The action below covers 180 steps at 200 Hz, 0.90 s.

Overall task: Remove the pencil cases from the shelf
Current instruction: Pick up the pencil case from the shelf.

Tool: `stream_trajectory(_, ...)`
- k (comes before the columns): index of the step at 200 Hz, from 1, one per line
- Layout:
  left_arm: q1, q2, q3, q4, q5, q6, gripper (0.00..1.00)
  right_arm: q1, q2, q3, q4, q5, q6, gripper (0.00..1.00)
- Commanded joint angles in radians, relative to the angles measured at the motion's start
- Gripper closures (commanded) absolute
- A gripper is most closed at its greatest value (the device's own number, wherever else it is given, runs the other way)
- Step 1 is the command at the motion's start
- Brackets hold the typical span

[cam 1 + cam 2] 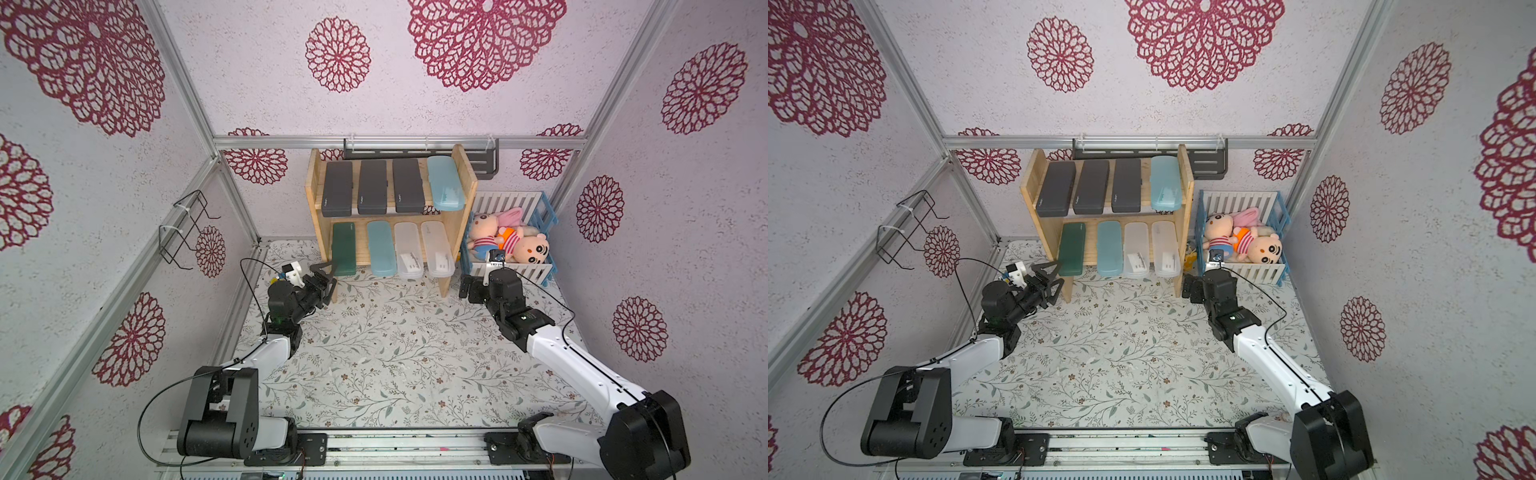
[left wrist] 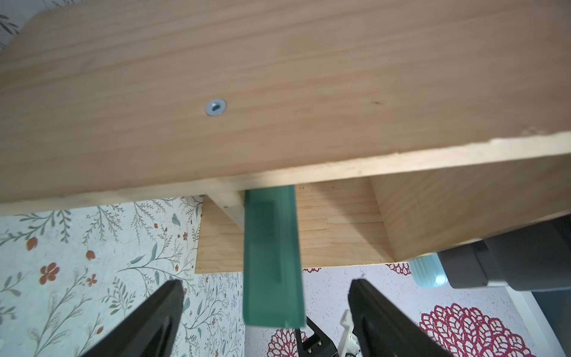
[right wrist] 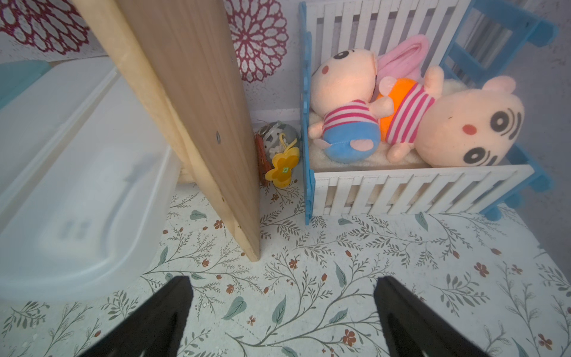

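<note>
Left gripper straddles green pencil case, not touching.

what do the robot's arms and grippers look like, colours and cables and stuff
The left arm and right arm have smooth white link shells and chunky black joint housings. The left gripper and right gripper are black with flat tapering fingers. A thin black cable loops loosely along each arm. A small green mark sits on a black segment of the right arm.
</note>
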Motion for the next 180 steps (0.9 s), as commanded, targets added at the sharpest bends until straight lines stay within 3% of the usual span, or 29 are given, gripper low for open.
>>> stream_trajectory(1,-0.007,0.024,0.029,0.09,0.004,-0.014,0.19,0.002,0.009,0.044,0.041,-0.001,-0.005,0.01)
stream_trajectory(98,-0.029,0.044,0.016,0.117,-0.009,-0.011,0.47,0.001,0.032,0.066,0.055,-0.015,-0.011,0.04)
stream_trajectory(166,-0.033,-0.002,-0.002,0.057,-0.024,0.015,0.75,0.002,-0.005,0.06,0.031,-0.016,-0.011,0.06)
stream_trajectory(180,-0.033,-0.003,-0.003,0.065,-0.022,0.014,0.76,0.001,-0.017,0.058,0.026,-0.016,-0.01,0.06)
